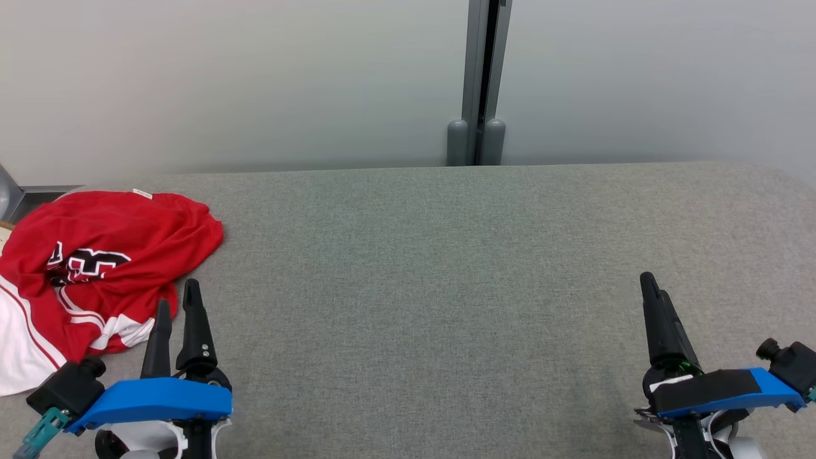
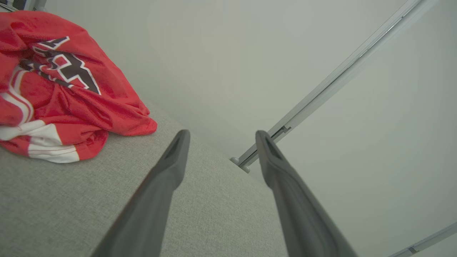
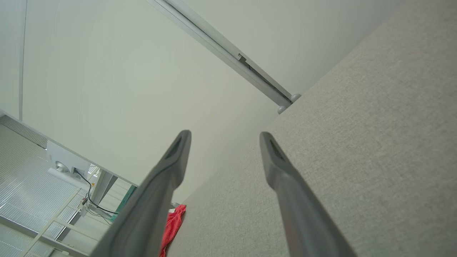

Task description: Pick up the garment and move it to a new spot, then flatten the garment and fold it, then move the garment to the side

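Garment (image 1: 95, 268) pick-up starts, as we judge it, from our left gripper (image 1: 177, 294), whose two dark fingers stand spread with nothing between them, hovering well above the grey fabric table (image 1: 446, 287) near its left end. Just ahead of those fingers and off to their left lies the garment, a red jersey with white trim and black lettering, crumpled in a heap at the table's far left corner, with a white part running off the left edge of the head view. In the left wrist view the heap sits up and to the left of the fingertips, near but not touching, with bare table between. We read the heap's long axis as running from the near left edge toward the far middle, so its closest hem faces our left fingers. Our right gripper (image 1: 653, 284) is likewise spread and empty, well apart across the table, with only a red sliver showing past its fingers. The left arm is clearly the nearer, and we judge the coming reach to be forward and leftward. Beyond the table stands a pale wall (image 1: 255, 76) with a grey post (image 1: 484, 76).
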